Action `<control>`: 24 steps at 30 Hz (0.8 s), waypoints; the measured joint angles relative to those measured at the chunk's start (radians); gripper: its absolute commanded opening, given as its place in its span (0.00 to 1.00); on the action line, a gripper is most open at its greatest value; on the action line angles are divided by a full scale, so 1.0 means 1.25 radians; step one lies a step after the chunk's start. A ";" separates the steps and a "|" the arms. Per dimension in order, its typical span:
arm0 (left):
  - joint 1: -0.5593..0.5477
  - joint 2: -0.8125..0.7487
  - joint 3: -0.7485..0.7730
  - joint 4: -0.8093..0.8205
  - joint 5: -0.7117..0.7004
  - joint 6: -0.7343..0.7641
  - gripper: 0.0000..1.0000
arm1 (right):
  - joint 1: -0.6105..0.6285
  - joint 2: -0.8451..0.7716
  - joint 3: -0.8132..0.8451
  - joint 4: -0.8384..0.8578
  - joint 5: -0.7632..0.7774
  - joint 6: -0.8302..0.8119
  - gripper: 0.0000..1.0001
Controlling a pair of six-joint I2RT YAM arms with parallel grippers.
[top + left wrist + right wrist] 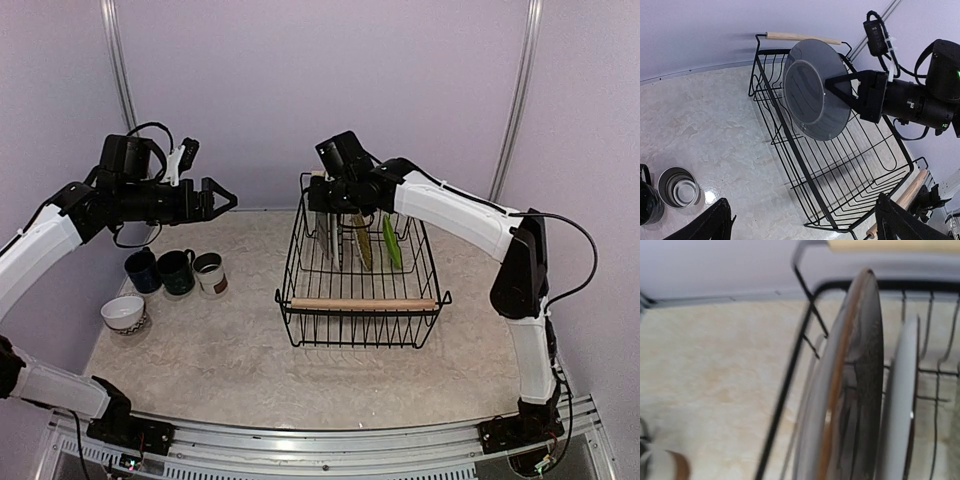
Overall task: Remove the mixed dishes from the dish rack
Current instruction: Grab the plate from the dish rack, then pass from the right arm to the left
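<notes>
Grey dish (812, 95) stands on edge at the far end of the dish rack (360, 330), by the far wooden handle (800, 36). Your right gripper (832, 86) is pinched closed on its upper rim. The left gripper (215, 197) hangs wide apart and empty, well off to the left of the rack.

Handling, my read:
- Looks like glazed ceramic: stiff, slick and chip-prone.
- A rim pinch sits far from the dish's centre, so expect it to swing or slip in the fingers once it's free of the wires.
- The top rim is the only reachable hold, because the lower half sits between the rack wires.
- Pull straight up along the dish's own plane.
- A paler plate (897, 405) sits just beside it in the next slot, so a sideways tilt would knock the two together.

Containers:
- More upright plates stand to the right of your right gripper, with the lime-green plate (392, 243) furthest along.
- I can't tell the patterns on the ones between.
- Below the left gripper, on the table (250, 350), are the navy mug (142, 268), dark green mug (177, 270), white-brown cup (210, 273) and white bowl (124, 313).
- The cup looks empty from the left wrist view.
</notes>
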 measured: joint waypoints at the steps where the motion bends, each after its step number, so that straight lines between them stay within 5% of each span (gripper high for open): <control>1: 0.000 0.001 0.000 0.000 0.000 -0.001 0.95 | 0.000 -0.016 -0.012 0.015 -0.015 -0.010 0.00; 17: 0.039 -0.047 0.001 0.013 -0.008 -0.068 0.97 | 0.022 -0.244 -0.276 0.196 -0.241 -0.470 0.00; 24: 0.181 -0.062 0.017 0.016 0.183 -0.296 0.96 | 0.107 -0.323 -0.342 0.202 -0.204 -0.764 0.00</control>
